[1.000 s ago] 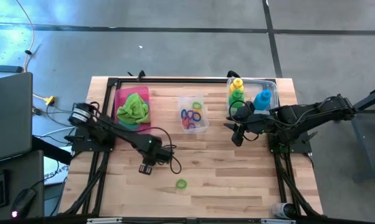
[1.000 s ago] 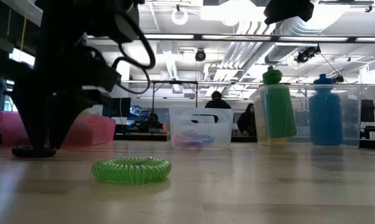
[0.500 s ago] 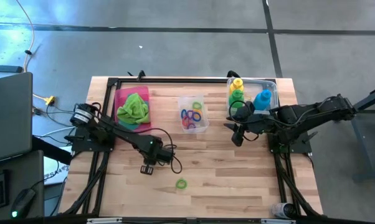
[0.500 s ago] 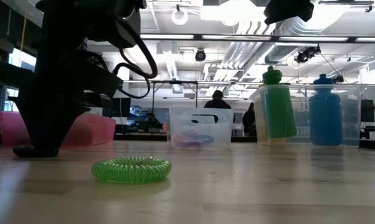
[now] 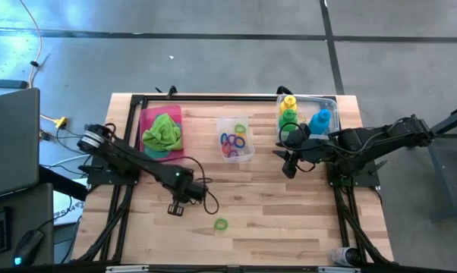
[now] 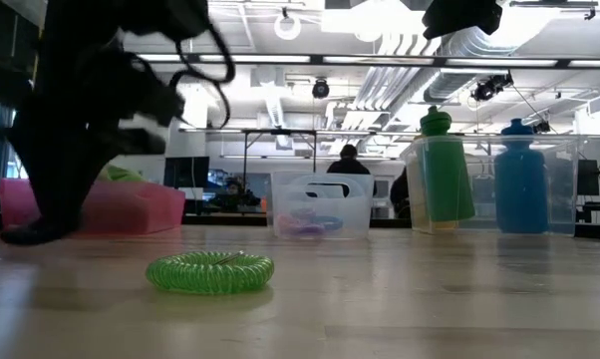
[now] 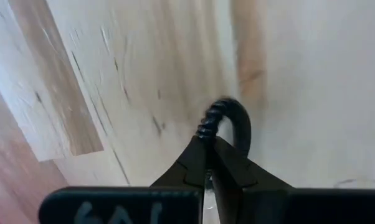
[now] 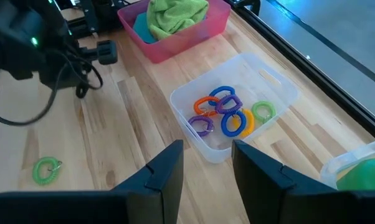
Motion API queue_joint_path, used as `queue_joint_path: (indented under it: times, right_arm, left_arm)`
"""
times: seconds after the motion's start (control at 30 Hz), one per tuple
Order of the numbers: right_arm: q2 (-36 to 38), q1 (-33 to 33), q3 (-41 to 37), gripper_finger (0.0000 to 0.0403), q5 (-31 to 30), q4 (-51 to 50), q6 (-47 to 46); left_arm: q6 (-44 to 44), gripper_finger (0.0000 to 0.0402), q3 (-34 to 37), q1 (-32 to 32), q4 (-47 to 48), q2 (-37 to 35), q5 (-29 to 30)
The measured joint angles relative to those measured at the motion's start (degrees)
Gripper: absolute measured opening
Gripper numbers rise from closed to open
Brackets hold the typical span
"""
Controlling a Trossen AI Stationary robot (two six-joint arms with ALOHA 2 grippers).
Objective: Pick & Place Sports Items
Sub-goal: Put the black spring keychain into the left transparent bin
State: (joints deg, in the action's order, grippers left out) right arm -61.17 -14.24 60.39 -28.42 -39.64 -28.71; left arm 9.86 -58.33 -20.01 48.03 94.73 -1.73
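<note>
Pinching a black elastic ring [image 7: 228, 118], left gripper [image 7: 207, 163] fingers closed.

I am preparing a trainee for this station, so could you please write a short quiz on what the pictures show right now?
1. Multiple choice: where is the green ring? A: in a clear box. B: on the bare table. C: under a towel.
2. True or false: the left hand is open and empty.
3. Fill in: the lime towel lies in a tray coloured ____.

Key: 1 B. 2 False: the left wrist view shows it shut on what looks like a black ring. 3 pink.
</note>
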Motion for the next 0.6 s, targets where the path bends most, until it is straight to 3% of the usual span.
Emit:
queue_joint_path:
  times: [0.27, 0.6]
  right_arm:
    - [0.00, -0.01, -0.01, 0.0128, 0.00, 0.00, 0.04]
    - [0.00, -0.01, 0.00, 0.0128, -0.02, -0.02, 0.51]
  left_arm:
    - [2.52, 0.0006, -0.08, 3.61, -3.21, -5.92, 0.45]
    - [2.62, 0.0007, -0.15, 11.53, -15.14, -7.75, 0.49]
